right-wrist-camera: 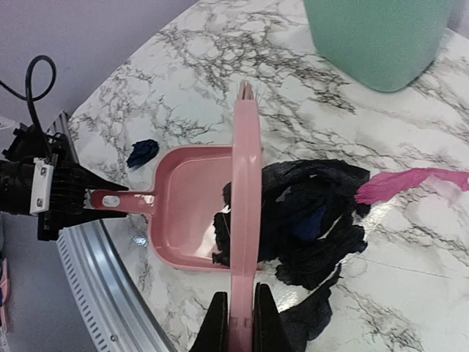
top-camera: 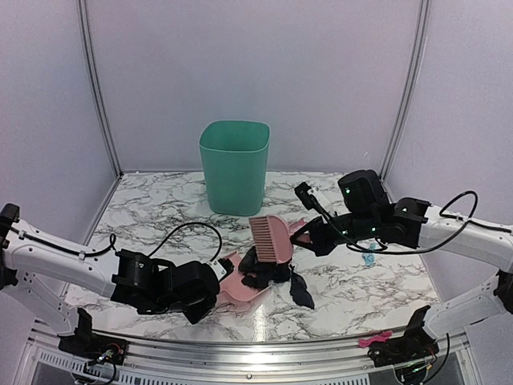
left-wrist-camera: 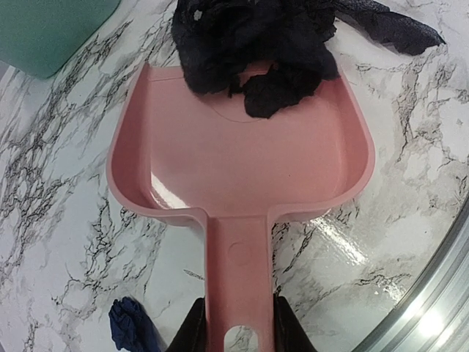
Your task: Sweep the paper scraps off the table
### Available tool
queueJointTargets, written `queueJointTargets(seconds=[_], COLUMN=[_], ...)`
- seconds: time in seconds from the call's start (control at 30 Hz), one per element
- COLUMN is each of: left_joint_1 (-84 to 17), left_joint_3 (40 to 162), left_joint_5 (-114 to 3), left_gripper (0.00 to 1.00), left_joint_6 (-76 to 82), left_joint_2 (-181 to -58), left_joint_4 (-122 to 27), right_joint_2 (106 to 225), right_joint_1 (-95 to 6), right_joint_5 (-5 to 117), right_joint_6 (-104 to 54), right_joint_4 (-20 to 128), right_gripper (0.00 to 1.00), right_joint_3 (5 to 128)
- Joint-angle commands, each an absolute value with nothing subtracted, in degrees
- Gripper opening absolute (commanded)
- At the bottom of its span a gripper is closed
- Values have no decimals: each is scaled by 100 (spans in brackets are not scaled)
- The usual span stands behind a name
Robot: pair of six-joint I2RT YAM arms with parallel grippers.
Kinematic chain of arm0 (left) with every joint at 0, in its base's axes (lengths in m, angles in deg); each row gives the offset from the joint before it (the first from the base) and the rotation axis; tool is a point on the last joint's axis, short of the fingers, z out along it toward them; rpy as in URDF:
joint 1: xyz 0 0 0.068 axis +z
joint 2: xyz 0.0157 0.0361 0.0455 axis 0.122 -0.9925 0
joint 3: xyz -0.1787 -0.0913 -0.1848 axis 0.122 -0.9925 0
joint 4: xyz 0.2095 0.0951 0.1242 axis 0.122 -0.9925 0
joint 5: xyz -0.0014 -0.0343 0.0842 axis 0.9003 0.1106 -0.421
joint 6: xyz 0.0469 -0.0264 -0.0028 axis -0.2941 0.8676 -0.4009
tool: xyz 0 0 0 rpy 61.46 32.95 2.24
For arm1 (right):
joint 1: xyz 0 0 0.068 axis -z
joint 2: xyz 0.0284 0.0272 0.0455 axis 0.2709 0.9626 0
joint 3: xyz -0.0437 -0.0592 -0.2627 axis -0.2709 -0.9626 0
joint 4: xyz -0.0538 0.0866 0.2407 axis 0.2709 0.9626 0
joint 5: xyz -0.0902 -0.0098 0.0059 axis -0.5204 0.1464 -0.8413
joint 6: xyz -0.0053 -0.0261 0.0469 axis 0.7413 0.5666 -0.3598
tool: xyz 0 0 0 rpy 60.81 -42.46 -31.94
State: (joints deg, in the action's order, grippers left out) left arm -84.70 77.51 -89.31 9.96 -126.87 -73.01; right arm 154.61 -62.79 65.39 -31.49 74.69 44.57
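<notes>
The left hand (top-camera: 212,277) (left-wrist-camera: 238,334) is clenched on the handle of the pink dustpan (top-camera: 240,290) (left-wrist-camera: 242,169) (right-wrist-camera: 183,205), one finger on either side of the handle, with the pan lying flat on the table (top-camera: 377,297) (left-wrist-camera: 58,220) (right-wrist-camera: 183,66) and its open mouth facing away from the arm bases. The right hand (top-camera: 308,233) (right-wrist-camera: 240,323) is clamped tight on the handle of the pink brush (top-camera: 268,237) (right-wrist-camera: 245,183), which stands over the pan's mouth with its comb-like teeth toward the left arm. The paper scraps (top-camera: 272,273) (left-wrist-camera: 249,44) (right-wrist-camera: 308,220), a dark crumpled heap, lie at the dustpan's mouth: some bits rest just inside the lip, while most sit on the table beyond it, below the raised brush. A small dark-blue scrap (left-wrist-camera: 132,326) (right-wrist-camera: 143,152) lies apart beside the dustpan handle, near the left hand. A light-blue piece (top-camera: 369,258) lies on the table under the right arm, well apart from the heap. A pink strip (right-wrist-camera: 403,183) lies just beside the heap on the side away from the pan. The bin stands upright at the far side of the table.
</notes>
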Motion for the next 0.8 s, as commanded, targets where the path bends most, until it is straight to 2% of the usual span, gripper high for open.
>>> queueJointTargets(seconds=[0.0, 0.17, 0.37, 0.57, 0.77], left_joint_1=[-8483, -8484, -8484, -8480, -8445], left_joint_3=[7573, 7404, 7454, 7568, 7561], left_joint_5=[-8946, -8952, -8935, -9018, -9055], left_gripper=[0, 0, 0, 0, 0], left_joint_6=[1089, 1199, 1208, 1089, 1012], left_joint_2=[-12453, -12329, -12424, -12557, -12584], left_joint_4=[-7223, -7214, -7206, -7164, -7057], right_joint_2=[15285, 15516, 16369, 17170, 17302], right_joint_1=[-6253, -6254, -6256, -6331, -6401], right_joint_5=[4952, 4044, 2936, 3380, 4621], right_joint_6=[-3299, -3452, -3324, -3131, -2981], right_joint_4=[7932, 7844, 7946, 7914, 7652], right_gripper=[0, 0, 0, 0, 0], right_joint_3=[4863, 4934, 5263, 5467, 5448])
